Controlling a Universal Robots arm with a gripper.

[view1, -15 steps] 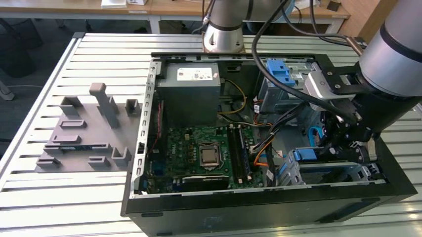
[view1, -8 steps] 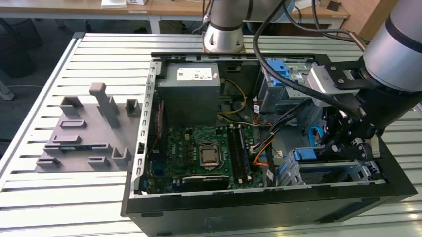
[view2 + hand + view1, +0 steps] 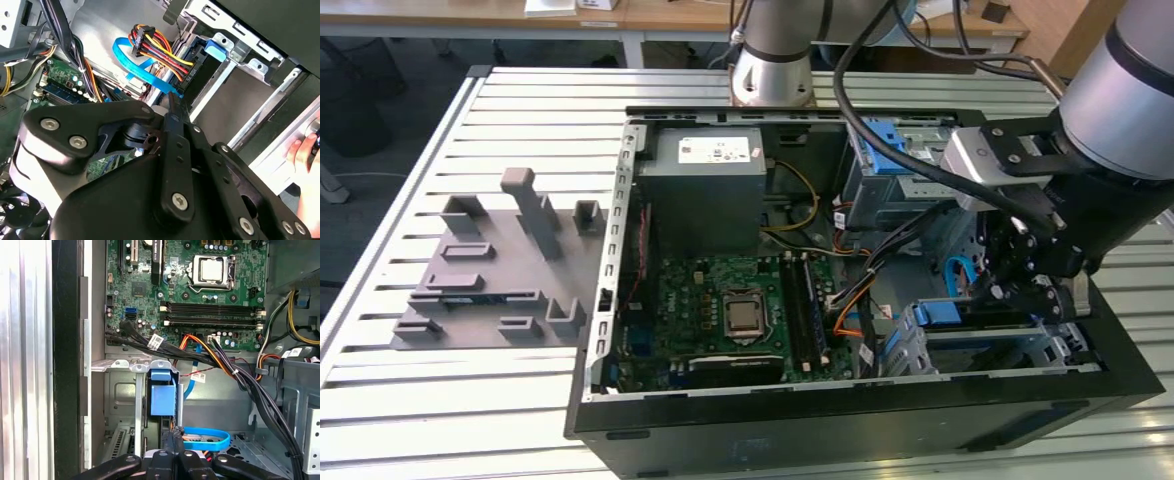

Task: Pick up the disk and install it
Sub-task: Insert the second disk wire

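Reaching down into the open computer case (image 3: 854,430), the hand (image 3: 1010,298) sits at the grey metal drive cage (image 3: 1014,350) in the case's corner. In both wrist views its two fingers lie close together, narrow, with nothing visible between them (image 3: 172,442) (image 3: 172,107).

The disk (image 3: 162,399) appears to stand on edge in a slot of the cage, straight ahead of the fingertips and just beyond them. What shows of it is its blue carrier end; the silver body is hidden. In the second wrist view the same blue frame (image 3: 197,56) lies just past the fingertip, and a bundle of red, yellow and black wires (image 3: 160,47) runs to its near edge. Whether the fingertips touch the carrier cannot be told.

A flat blue cable (image 3: 205,437) loops just beside the fingers. Beyond the disk, further ahead of the hand, lies the green motherboard (image 3: 200,290) with its memory slots and processor socket. The grey power supply box (image 3: 707,185) stands well apart from the hand, at the far side of the board.

A person's fingers (image 3: 302,155) hold a dark object out past the case, at the worktop's edge, near the hand's side. Outside the case, well away from the hand, a grey moulded fixture (image 3: 494,270) lies on the slatted metal worktop (image 3: 454,400).
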